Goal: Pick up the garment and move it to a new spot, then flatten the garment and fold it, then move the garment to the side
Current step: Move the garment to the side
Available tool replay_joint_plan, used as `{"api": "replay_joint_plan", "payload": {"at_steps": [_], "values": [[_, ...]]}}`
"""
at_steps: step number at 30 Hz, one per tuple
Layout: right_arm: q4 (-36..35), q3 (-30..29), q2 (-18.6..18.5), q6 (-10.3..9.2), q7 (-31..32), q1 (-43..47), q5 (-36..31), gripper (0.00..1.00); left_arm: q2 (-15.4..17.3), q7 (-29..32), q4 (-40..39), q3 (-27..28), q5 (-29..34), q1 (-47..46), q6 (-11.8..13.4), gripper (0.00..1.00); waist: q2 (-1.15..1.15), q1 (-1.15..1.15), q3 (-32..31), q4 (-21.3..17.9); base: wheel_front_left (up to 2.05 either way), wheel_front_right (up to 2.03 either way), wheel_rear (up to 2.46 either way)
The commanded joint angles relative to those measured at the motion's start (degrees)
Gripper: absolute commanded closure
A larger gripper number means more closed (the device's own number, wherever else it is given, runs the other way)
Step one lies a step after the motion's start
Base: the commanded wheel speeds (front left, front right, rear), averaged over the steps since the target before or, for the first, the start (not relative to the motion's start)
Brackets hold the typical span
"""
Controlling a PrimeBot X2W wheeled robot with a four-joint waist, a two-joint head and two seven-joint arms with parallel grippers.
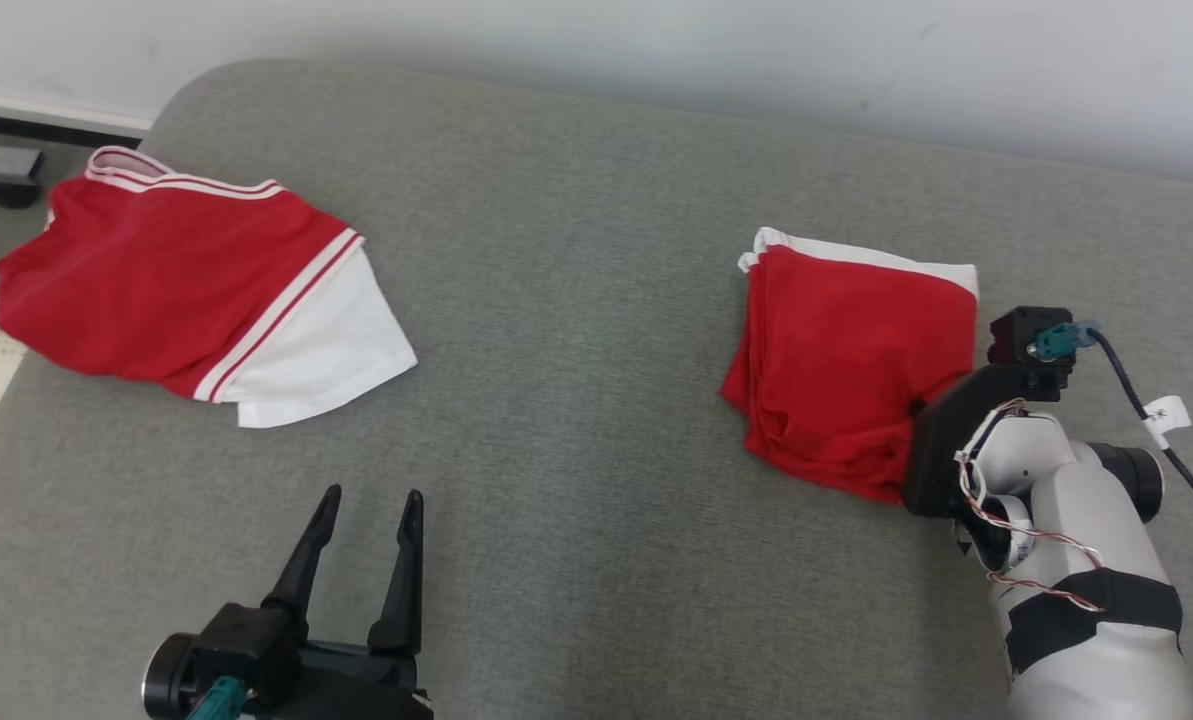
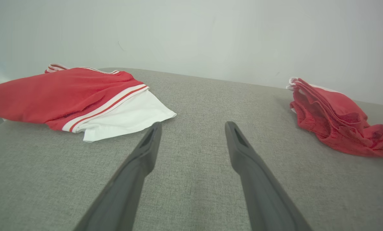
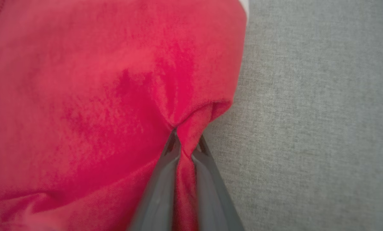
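Jaws of left gripper [image 1: 374, 495] spread open, empty, low over grey table [image 1: 576, 400]. Farther right, right gripper [image 3: 186, 146] pinched on near edge of folded plain red garment [image 1: 856, 370]. Far left, jersey T-shirt [image 1: 176, 300] lying rumpled, white sleeve toward centre, well apart from both.

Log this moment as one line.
right tool: shut on edge of folded red garment | left tool: open, empty | white-sleeved red jersey: lying apart on grey table, untouched

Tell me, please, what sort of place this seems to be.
Likely a home-style room: a grey fabric-covered table against a white wall, with a shirt and folded red cloth on it.
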Motion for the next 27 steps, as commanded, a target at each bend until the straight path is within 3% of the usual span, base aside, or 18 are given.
{"api": "replay_joint_plan", "payload": {"at_steps": [1, 8, 16, 22, 27], "values": [[0.4, -0.1, 0.0, -0.16, 0.2, 2.0, -1.3, 1.00, 0.2, -0.2, -0.7, 0.4, 0.2, -0.4, 0.0, 0.00, -0.01, 0.00, -0.6, -2.5, 0.00, 0.00, 0.00], [-5.9, 3.5, -6.7, -0.16, 1.8, 3.7, -3.0, 1.00, 0.6, -0.2, -3.7, 1.0, -0.2, -1.5, 0.0, 0.00, -0.01, 0.00, 0.2, -8.9, 0.00, 0.00, 0.00], [-10.4, 9.3, -19.7, -0.15, 1.7, 4.5, -1.7, 1.00, 1.9, -0.2, -7.6, -1.3, -0.2, -5.1, 0.0, 0.00, -0.01, 0.00, 5.9, -15.9, 0.00, 0.00, 0.00], [-8.0, 10.4, -29.5, -0.15, -7.3, 1.6, -2.7, 1.00, 3.8, -0.2, -11.6, -3.8, 0.2, -8.8, 0.0, 0.00, -0.01, 0.00, 12.2, -19.4, 0.00, 0.00, 0.00], [-5.1, 7.8, -32.4, -0.15, -14.8, -1.8, -5.1, 1.00, 5.2, 0.9, -14.5, -5.2, 0.5, -10.8, 0.0, 0.00, -0.01, 0.00, 15.8, -20.9, 0.00, 0.00, 0.00]]}}
